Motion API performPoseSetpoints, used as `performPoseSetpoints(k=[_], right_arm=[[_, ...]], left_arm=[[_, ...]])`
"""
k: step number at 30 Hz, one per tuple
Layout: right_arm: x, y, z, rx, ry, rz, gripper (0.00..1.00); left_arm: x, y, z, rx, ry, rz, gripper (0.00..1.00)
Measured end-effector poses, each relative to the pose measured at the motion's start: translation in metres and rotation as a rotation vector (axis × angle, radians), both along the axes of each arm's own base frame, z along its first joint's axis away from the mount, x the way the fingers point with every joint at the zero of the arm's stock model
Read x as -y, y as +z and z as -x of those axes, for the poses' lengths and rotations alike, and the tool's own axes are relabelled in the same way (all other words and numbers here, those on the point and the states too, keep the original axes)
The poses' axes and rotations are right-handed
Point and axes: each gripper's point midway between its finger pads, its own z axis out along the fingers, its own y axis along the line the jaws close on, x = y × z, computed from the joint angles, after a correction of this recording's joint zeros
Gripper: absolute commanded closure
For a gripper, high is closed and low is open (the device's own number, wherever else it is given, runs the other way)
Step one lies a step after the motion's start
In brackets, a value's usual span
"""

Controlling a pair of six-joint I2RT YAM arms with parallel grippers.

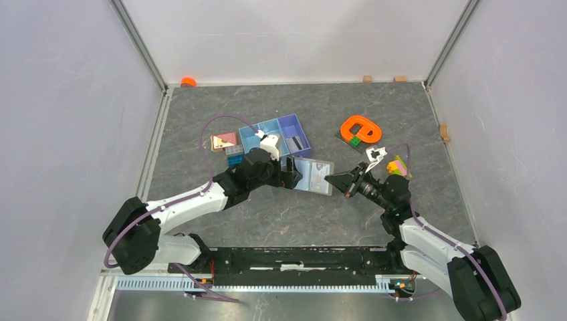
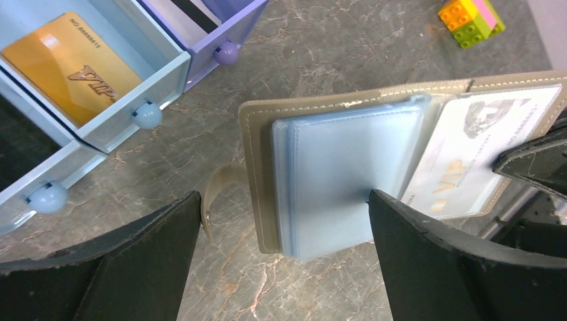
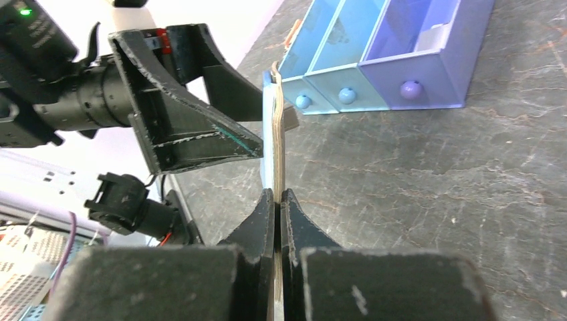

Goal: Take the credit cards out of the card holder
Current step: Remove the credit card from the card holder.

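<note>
The right gripper (image 3: 277,197) is pinching the holder (image 2: 334,174) by one edge, fingers pressed tight on it, and is holding it open above the table (image 1: 267,221) near the tray (image 2: 164,77). The left gripper (image 2: 284,200) is hovering spread wide at the blue sleeves (image 2: 314,200), with one finger (image 2: 414,247) right against them. A pale card (image 2: 468,154) is sitting in the holder's far pocket, while a gold card (image 2: 70,67) is lying in the tray.
</note>
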Motion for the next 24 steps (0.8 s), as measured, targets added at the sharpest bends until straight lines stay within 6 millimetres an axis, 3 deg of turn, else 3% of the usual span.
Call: performPoseSetpoints(k=[5,13,24], right_arm=[[0.001,0.004,0.004,-0.012,0.027,-0.043,1.00],[0.007,0.011,0.003,0.009,0.010,-0.066,1.00],[0.012,0.013,0.000,0.025,-0.022,-0.064,1.00]], left_arm=[[0.003,-0.002,0.003,-0.027,-0.025,0.061,0.00],[0.000,0.013,0.002,-0.011,0.003,0.103,0.00],[0.000,0.003,0.000,-0.065,0.027,0.114,0.00]])
